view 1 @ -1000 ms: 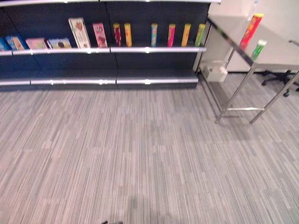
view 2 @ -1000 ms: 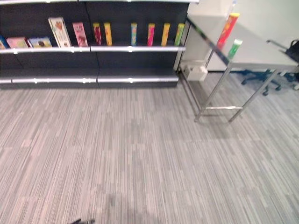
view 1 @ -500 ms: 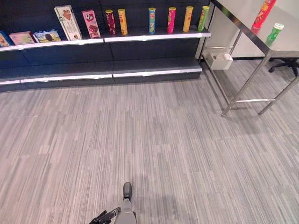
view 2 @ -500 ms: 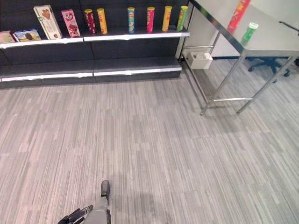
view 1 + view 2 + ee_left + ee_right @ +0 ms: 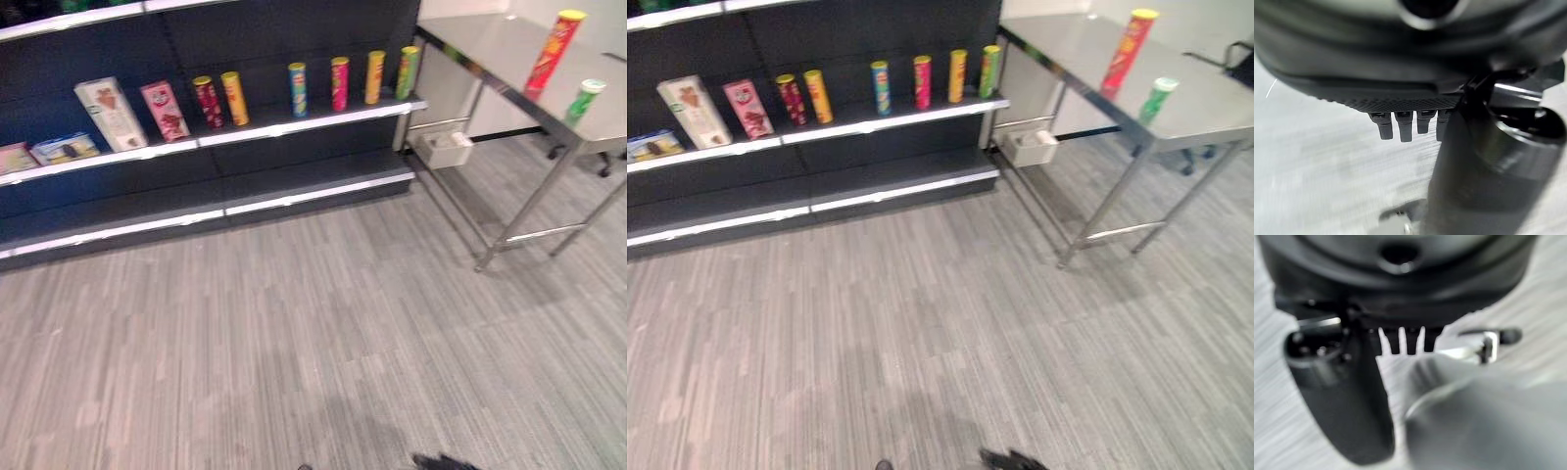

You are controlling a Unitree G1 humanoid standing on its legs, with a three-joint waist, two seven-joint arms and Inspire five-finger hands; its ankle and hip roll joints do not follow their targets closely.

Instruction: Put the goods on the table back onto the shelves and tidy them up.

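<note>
At this moment 2 goods stood on the steel table (image 5: 490, 49): a tall red can (image 5: 552, 53) and a shorter green can (image 5: 584, 101). Both stood upright, long axes vertical. The green can was near the table's front edge, close to the corner over the front legs; the red can stood just behind it, further in from that edge.

You had both hands low and well short of the table. The right hand (image 5: 1405, 340) hung with its fingers straight and held nothing, the floor showing past them. The left hand (image 5: 1400, 125) was likewise relaxed and empty.

The relation that governs your next move: the table lay ahead and to the right, so the right hand was the nearer of the 2, and in my judgement the green can at the front edge was the first within its reach once you closed in.

The shelves (image 5: 294, 122) lay ahead and to the left. The upper shelf carried 6 upright cans (image 5: 338, 83) towards its right end, next to the table, and boxes (image 5: 113, 113) further left. The lower shelf (image 5: 245, 196) was bare.
</note>
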